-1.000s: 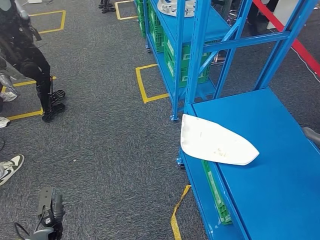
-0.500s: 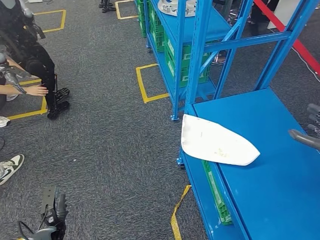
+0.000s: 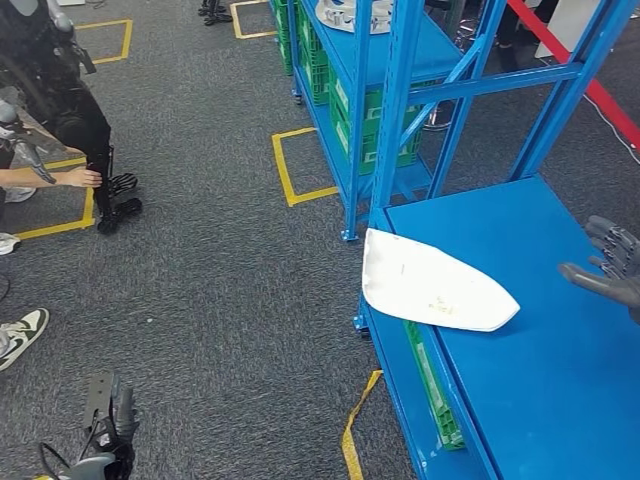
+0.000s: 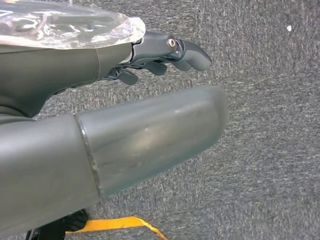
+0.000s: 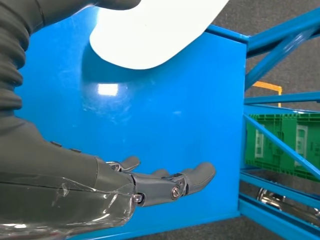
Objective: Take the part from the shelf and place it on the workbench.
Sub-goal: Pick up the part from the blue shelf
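- The left hand point(image 4: 166, 52) hangs empty over the carpet, fingers loosely apart.
- The right hand point(image 3: 613, 262) has come in at 3 o'clock above the blue shelf point(image 3: 558, 340), fingers spread, likely reaching.
- The white part point(image 3: 430, 285) lies untouched at the shelf's 10 o'clock corner.

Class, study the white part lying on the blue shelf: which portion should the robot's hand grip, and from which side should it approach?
Probably the wide, blunt end of the white part, which overhangs the blue shelf at its corner, so fingers can get underneath there. The rest lies flat, tapering toward the open right hand, which hovers apart from it. A pinch at the taper from the right hand's side looks harder.
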{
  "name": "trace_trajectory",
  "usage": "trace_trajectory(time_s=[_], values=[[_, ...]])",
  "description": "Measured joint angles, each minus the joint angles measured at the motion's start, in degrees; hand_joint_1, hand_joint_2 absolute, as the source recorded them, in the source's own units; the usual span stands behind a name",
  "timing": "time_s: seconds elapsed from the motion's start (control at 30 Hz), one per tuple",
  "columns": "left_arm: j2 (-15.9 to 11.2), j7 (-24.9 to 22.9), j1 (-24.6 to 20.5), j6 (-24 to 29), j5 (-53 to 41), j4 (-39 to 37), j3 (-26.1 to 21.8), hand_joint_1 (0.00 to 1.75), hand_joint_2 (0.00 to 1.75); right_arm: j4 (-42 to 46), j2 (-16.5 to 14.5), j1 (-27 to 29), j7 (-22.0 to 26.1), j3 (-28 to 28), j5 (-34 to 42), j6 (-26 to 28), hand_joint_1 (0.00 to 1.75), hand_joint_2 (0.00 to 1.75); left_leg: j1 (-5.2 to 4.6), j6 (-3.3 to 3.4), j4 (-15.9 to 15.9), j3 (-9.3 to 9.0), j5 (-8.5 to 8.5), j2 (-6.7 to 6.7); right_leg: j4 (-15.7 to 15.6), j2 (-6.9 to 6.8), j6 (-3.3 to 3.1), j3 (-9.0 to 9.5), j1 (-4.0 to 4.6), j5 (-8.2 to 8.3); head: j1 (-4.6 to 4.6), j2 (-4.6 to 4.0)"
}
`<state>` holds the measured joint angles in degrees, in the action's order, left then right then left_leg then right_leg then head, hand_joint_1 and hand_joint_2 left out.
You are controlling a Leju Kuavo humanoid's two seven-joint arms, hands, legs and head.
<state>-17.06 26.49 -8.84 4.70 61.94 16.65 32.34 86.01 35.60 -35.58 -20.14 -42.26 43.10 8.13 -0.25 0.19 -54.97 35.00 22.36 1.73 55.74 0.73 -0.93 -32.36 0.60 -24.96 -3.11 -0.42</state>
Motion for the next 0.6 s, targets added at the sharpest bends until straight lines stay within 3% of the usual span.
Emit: trace_trajectory(time_s=[0.17,0.6], values=[[0.14,0.0,-0.02,0.01,0.0,0.0,0.01,0.0,0.0,-1.38,-0.65,-0.89,-0.2,-1.26,0.35,-0.61,0.0,1.75,0.0,0.0,0.01,0.01,0.0,0.02,0.0,0.01,0.0,0.01,0.0,0.0,0.0,0.0],[1.04,-0.05,-0.66,0.08,0.16,0.0,0.01,0.0,0.0,-12.54,-6.32,-4.25,-0.28,-6.61,-0.89,-3.15,0.0,1.75,0.0,0.0,0.01,0.01,0.0,0.06,0.0,-0.08,0.01,0.03,0.0,-0.01,0.0,0.0]])
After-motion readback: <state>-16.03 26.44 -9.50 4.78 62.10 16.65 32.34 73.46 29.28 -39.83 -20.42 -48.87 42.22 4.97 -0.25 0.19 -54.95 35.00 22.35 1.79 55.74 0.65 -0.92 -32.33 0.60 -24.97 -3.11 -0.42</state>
